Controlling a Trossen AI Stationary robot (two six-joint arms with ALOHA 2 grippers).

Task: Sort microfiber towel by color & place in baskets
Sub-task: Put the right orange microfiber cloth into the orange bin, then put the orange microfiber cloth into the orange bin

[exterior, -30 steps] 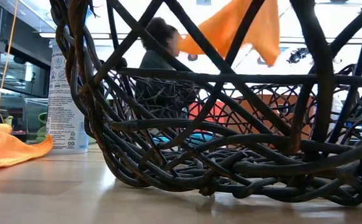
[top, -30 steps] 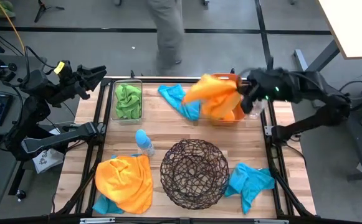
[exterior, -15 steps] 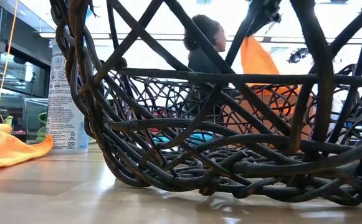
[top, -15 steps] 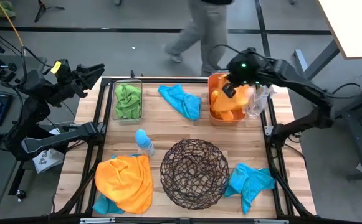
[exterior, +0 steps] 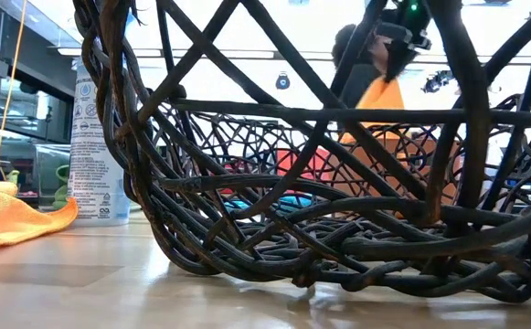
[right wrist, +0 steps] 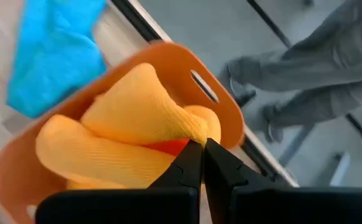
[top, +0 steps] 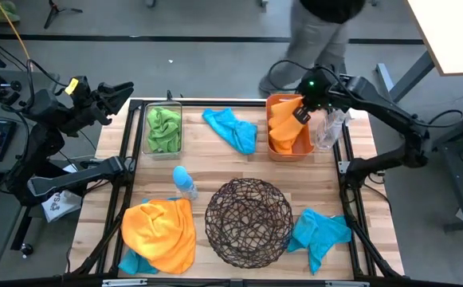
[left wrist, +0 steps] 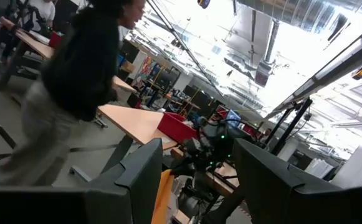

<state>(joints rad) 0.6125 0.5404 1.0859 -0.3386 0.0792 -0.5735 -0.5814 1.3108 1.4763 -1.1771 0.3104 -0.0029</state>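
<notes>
My right gripper (top: 302, 112) hangs over the salmon-orange basket (top: 272, 102) at the table's far right, shut on an orange towel (top: 285, 127) that fills the basket; it also shows in the low view (exterior: 398, 47). A green towel (top: 164, 127) lies in the clear bin (top: 146, 127). A turquoise towel (top: 231, 128) lies between the bin and the salmon basket. A second orange towel (top: 161, 231) lies at the near left and a turquoise one (top: 319, 231) at the near right. The round wire basket (top: 249, 222) stands near the front. My left gripper (top: 122, 94) is open, off the table's far-left corner. My right gripper pinches a drawn-up peak of the orange towel (right wrist: 192, 133) between its two shut fingers (right wrist: 187, 163). The fingers come from above, slanting down. The peak rises to the fingers (exterior: 380, 91); the towel's bulk lies bunched in the salmon basket.
A small blue-capped pale bottle (top: 185, 182) stands left of the wire basket. A clear plastic object (top: 327, 131) lies right of the salmon basket. A person (top: 319, 32) walks past beyond the table's far edge. A bit of turquoise cloth (top: 131, 263) shows under the near-left orange towel.
My right gripper has gone down over the salmon basket, still shut on the orange towel. The towel, which hung spread out above the basket's left side, has sunk into the basket and bunched up. The person has walked to the right behind the table.
</notes>
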